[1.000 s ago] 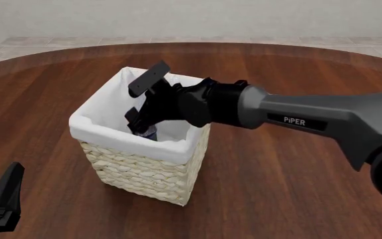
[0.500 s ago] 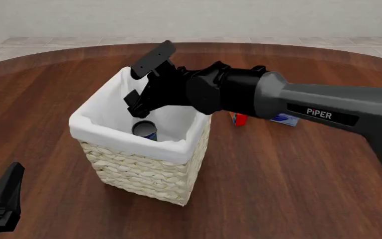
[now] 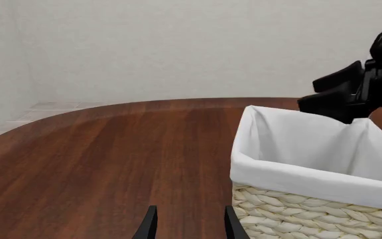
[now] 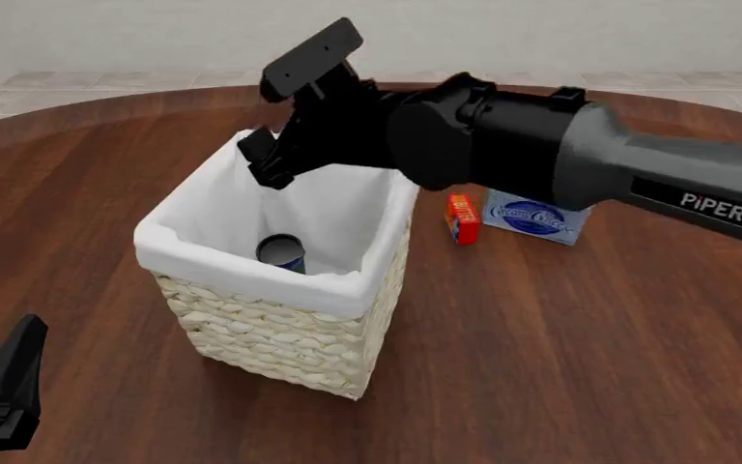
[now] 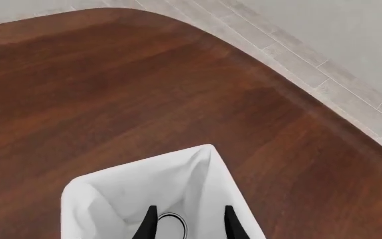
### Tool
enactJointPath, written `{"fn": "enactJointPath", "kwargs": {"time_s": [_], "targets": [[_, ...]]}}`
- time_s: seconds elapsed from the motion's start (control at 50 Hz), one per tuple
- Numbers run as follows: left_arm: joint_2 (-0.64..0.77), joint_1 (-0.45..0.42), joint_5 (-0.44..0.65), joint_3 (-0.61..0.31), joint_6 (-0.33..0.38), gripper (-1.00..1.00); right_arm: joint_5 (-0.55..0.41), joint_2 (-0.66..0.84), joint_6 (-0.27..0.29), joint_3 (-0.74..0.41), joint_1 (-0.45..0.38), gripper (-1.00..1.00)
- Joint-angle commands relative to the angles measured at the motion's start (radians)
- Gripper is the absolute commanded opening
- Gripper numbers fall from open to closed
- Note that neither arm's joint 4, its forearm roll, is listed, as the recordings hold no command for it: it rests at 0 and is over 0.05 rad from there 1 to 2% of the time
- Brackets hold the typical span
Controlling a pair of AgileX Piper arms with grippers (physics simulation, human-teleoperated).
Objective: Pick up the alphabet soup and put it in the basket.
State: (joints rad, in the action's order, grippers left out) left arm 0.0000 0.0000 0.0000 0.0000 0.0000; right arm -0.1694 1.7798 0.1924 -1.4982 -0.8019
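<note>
Fingers on my left gripper [image 3: 185, 226] stand spread with only bare wood showing between them; from the front camera that gripper sits low at the near left corner of the table [image 4: 578, 387], well apart from everything else. Just right of it stands the basket [image 4: 281, 333], a square tub of chunky cream wicker weave with smooth white cloth lining folded over its rim. Inside, on the bottom near the front wall, the alphabet soup [image 4: 281, 253] stands upright, its long axis vertical and its flat silver-grey lid facing up, a sliver of blue label showing under it. My right gripper [image 4: 283, 108] hangs above the basket's far rim, its matte black fingers parted and holding nothing; through the right wrist camera I see the can's round lid [image 5: 169, 225] between the two fingertips, down in the lining. Further right, on the glossy dark wood, a small orange-red box [image 4: 463, 219] lies flat just beside a flat blue-and-white cream cheese box [image 4: 535, 217].
</note>
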Motion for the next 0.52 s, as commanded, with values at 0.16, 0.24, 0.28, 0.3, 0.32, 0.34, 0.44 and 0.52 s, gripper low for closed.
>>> {"fn": "enactJointPath", "kwargs": {"time_s": [0.16, 0.24, 0.28, 0.3, 0.32, 0.34, 0.44, 0.52], "targets": [[0.000, 0.000, 0.000, 0.000, 0.000, 1.00, -0.009, -0.082, 0.013, -0.010, 0.010, 1.00], [0.000, 0.000, 0.000, 0.000, 0.000, 1.00, -0.007, -0.090, 0.012, -0.016, 0.020, 1.00], [0.000, 0.000, 0.000, 0.000, 0.000, 1.00, -0.007, -0.096, 0.012, -0.018, 0.025, 1.00], [0.000, 0.000, 0.000, 0.000, 0.000, 1.00, -0.007, -0.098, 0.014, -0.020, 0.027, 1.00], [0.000, 0.000, 0.000, 0.000, 0.000, 1.00, -0.007, -0.101, 0.016, -0.019, 0.027, 1.00], [0.000, 0.000, 0.000, 0.000, 0.000, 1.00, -0.006, -0.105, 0.013, -0.019, 0.028, 1.00], [0.000, 0.000, 0.000, 0.000, 0.000, 1.00, -0.004, -0.115, 0.015, -0.017, 0.032, 1.00], [0.000, 0.000, 0.000, 0.000, 0.000, 1.00, -0.004, -0.124, 0.018, -0.019, 0.037, 1.00]]}}
